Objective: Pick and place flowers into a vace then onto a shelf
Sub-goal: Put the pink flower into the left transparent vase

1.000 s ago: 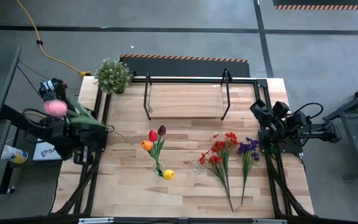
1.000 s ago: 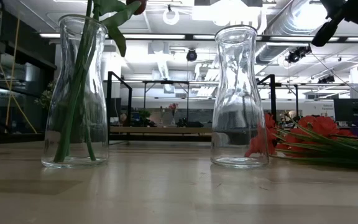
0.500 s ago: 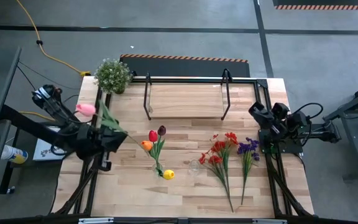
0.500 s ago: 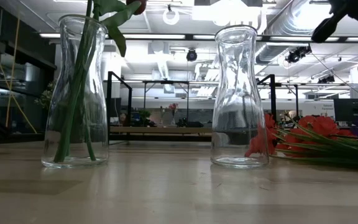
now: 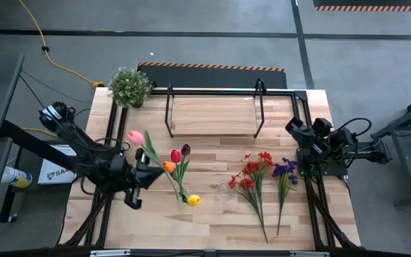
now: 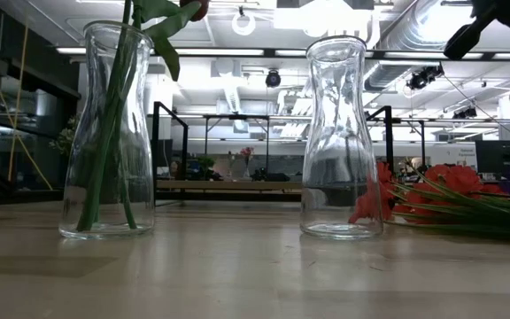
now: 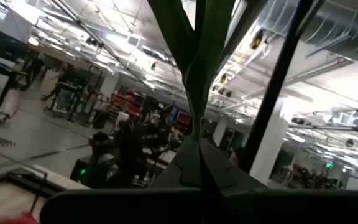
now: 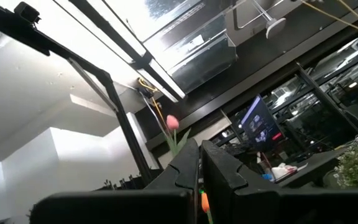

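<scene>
Left gripper: the left gripper (image 5: 143, 173) is over the left half of the table (image 5: 212, 225), just left of the vase with tulips. Its fingers are closed on the green stem of a pink tulip (image 5: 135, 136), and the bloom points to the far side.
Left wrist view: the green stem and leaves (image 7: 199, 56) stand up between the closed dark fingers.
Right gripper: the right gripper (image 5: 294, 128) waits at the right edge of the table, fingers pressed together, holding nothing.
Left vase: a clear glass vase (image 6: 108, 133) stands upright on the table with green stems inside. From above, a red tulip (image 5: 175, 155), a maroon tulip (image 5: 185, 150) and an orange tulip (image 5: 168, 167) show there.
Yellow tulip: the yellow tulip (image 5: 194, 200) is at the near side of this vase; I cannot tell for sure if it lies on the table or hangs from the vase.
Empty vase: a second glass vase (image 6: 341, 137) stands upright to the right of the first one, apart from it.
Flowers on table: the red sprays (image 5: 251, 175) and the purple sprays (image 5: 285, 170) lie flat side by side, right of the empty vase, stems toward the near edge.
Shelf: the shelf (image 5: 212, 114) stands at the far middle of the table, with nothing on its board.
Potted plant: a green potted plant (image 5: 129, 86) is at the far left corner.
</scene>
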`<state>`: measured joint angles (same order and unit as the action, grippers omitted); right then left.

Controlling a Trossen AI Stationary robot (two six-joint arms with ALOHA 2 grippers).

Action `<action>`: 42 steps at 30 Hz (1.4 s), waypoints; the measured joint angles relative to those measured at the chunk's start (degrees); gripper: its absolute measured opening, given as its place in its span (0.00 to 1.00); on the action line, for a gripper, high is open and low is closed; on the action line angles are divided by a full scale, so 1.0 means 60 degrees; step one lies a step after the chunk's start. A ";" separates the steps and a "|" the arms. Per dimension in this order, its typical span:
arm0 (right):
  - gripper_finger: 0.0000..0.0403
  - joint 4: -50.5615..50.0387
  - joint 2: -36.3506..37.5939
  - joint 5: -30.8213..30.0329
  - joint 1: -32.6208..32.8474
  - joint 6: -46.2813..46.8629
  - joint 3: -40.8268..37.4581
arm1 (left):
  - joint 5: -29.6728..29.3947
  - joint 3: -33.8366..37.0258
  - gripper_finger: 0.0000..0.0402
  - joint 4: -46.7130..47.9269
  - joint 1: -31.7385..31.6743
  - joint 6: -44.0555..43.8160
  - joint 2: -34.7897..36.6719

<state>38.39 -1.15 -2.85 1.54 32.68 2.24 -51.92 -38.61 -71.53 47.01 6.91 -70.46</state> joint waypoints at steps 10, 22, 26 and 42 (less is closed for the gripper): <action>0.03 0.0000 0.0000 -0.0029 0.0000 -0.0024 0.0000 | -0.0924 0.0007 0.05 -0.0365 0.0698 0.1785 -0.0665; 0.03 -0.0004 0.0000 -0.0029 0.0000 0.0138 0.0000 | -0.1394 0.0007 0.05 -0.0450 0.0731 0.3314 -0.1513; 0.03 -0.0003 -0.0002 -0.0024 0.0002 0.0309 0.0000 | -0.1359 0.0007 0.05 -0.0422 0.0731 0.3731 -0.1573; 0.03 -0.0006 -0.0001 -0.0013 0.0001 0.0308 0.0000 | -0.0491 0.0939 0.05 -0.2991 0.0676 0.4062 -0.2507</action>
<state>38.35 -1.15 -2.93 1.55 34.52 2.24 -54.87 -32.98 -89.47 51.07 31.28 -85.50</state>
